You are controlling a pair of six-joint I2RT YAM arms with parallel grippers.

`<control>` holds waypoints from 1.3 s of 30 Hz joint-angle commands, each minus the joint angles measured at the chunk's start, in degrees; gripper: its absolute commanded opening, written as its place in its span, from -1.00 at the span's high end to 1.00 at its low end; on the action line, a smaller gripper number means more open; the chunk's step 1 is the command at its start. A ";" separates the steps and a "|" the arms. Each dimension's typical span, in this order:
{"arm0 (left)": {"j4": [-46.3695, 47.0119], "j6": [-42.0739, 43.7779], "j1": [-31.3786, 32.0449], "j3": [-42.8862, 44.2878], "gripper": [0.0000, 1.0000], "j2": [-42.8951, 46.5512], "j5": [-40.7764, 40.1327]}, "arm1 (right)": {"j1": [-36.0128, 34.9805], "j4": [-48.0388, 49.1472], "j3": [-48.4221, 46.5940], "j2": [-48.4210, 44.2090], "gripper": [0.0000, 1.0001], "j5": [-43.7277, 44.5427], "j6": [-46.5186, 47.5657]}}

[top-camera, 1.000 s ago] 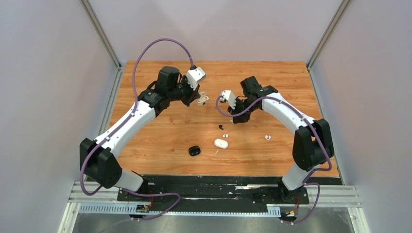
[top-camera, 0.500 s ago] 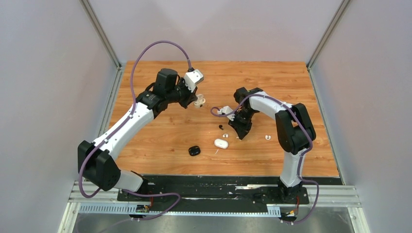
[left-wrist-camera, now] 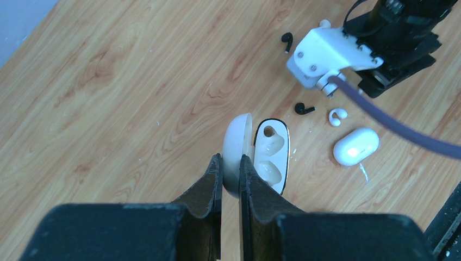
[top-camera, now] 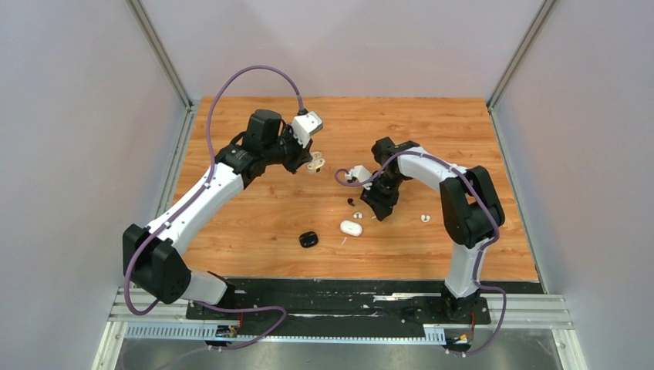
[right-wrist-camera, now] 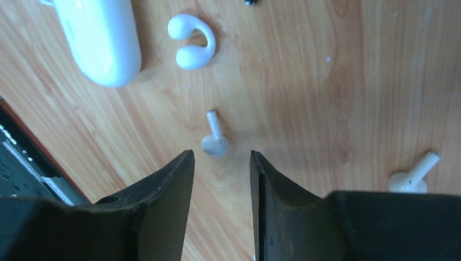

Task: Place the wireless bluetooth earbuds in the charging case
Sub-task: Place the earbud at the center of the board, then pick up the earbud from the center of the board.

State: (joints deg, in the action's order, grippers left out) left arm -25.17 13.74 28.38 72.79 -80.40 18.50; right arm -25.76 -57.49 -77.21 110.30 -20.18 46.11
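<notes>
Top view, room: pale walls (top-camera: 77,177) are closing in the left, far and right sides, and metal posts (top-camera: 160,55) are rising at the two far corners.
Top view, surface: the wooden surface (top-camera: 254,216) is filling the floor of the booth, and a black rail (top-camera: 339,297) is running along its 6 o'clock edge under both arm bases.
Top view, cases: a black case (top-camera: 308,240) and a closed white case (top-camera: 351,227) are lying near each other, apart, at 6 o'clock of the middle. A lone white earbud (top-camera: 425,218) is lying at 3 o'clock of them.
Top view, hands: the left hand (top-camera: 315,162) is hanging at 11 o'clock of the middle. The right hand (top-camera: 378,206) is pointing down at 1 o'clock of the closed white case.
Left wrist view, left hand: it is clenching on the lid of the open charging case (left-wrist-camera: 270,155), whose two sockets are showing.
Left wrist view, surface: a black earbud (left-wrist-camera: 304,109) is lying just beside a white clip-shaped earbud (left-wrist-camera: 337,116), and another black earbud (left-wrist-camera: 286,41) is lying at 12 o'clock of them.
Right wrist view, right hand: it is hanging released, fingers spread. A white stemmed earbud (right-wrist-camera: 215,138) is lying on the surface just at 12 o'clock of the gap, touching neither finger.
Right wrist view, surface: a second stemmed earbud (right-wrist-camera: 411,178) is lying at 3 o'clock, well apart. The closed white case and the white clip-shaped earbud are lying at 11 o'clock.
</notes>
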 commanded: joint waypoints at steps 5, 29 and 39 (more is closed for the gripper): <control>0.29 -1.17 -0.26 2.03 1.00 0.95 1.27 | 7.24 4.18 8.44 -13.60 0.18 -13.47 11.66; -1.53 0.29 -0.34 2.58 1.00 0.96 -0.33 | 3.48 17.35 22.87 -18.01 0.12 -13.86 41.86; -0.97 -0.10 -0.34 2.77 1.00 0.40 -0.06 | 3.13 17.39 21.95 -16.13 0.15 -13.02 43.71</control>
State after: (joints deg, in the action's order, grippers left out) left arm -27.66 13.80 28.34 72.90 -80.42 18.28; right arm -22.09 -39.59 -54.19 92.97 -32.38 86.39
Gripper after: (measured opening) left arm 0.157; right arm 0.434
